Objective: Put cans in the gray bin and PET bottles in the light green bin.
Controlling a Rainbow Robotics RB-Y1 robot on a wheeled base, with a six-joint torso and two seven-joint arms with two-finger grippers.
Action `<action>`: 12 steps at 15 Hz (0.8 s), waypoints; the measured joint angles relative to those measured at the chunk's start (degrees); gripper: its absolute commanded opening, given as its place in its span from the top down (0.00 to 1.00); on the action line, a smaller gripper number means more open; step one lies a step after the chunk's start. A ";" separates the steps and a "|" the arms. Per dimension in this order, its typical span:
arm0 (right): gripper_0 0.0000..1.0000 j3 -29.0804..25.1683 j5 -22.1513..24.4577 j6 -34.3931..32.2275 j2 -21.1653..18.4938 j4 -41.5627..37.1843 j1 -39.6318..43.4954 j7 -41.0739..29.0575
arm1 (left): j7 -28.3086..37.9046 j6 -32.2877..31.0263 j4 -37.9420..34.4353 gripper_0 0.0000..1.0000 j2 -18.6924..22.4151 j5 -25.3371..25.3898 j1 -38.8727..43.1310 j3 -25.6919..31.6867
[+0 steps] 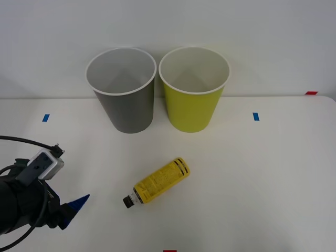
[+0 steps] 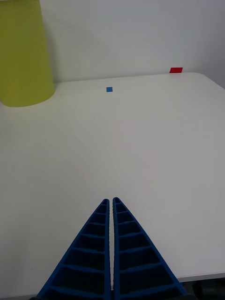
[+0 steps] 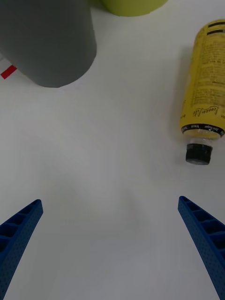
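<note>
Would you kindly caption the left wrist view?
Open left end effector facing the lying PET bottle beside the gray bin.

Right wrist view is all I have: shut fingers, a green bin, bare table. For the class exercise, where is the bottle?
Observer: The bottle lies on its side in front of the bins, cap toward the robot.
Operator: Is the left gripper on it?
Observer: No. The left gripper is open, with the bottle's cap just off to one side, untouched.
Operator: Is there a gray bin?
Observer: Yes. The gray bin stands upright at the left of the green bin.
</note>
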 measured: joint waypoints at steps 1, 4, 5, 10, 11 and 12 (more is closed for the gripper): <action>1.00 0.00 0.00 0.00 0.00 0.00 0.00 0.00 | -1.25 5.27 0.00 0.00 -1.45 1.53 -3.34 0.72; 1.00 0.00 0.00 0.00 0.00 0.00 0.00 0.00 | -2.97 19.94 0.01 0.00 -5.27 4.02 -14.73 1.69; 1.00 0.00 0.00 0.00 0.00 0.00 0.00 0.00 | -3.15 24.15 0.07 0.00 -6.86 4.50 -18.09 1.80; 1.00 0.00 0.00 0.00 0.00 0.00 0.00 0.00 | -4.90 30.81 7.98 0.00 -13.57 4.96 -28.89 -1.62; 1.00 0.00 0.00 0.00 0.00 0.00 0.00 0.00 | -5.32 31.64 9.37 0.00 -13.66 4.80 -31.17 -2.79; 1.00 0.00 0.00 0.00 0.00 0.01 0.00 0.00 | -5.61 32.63 10.49 0.00 -13.69 4.54 -33.25 -3.84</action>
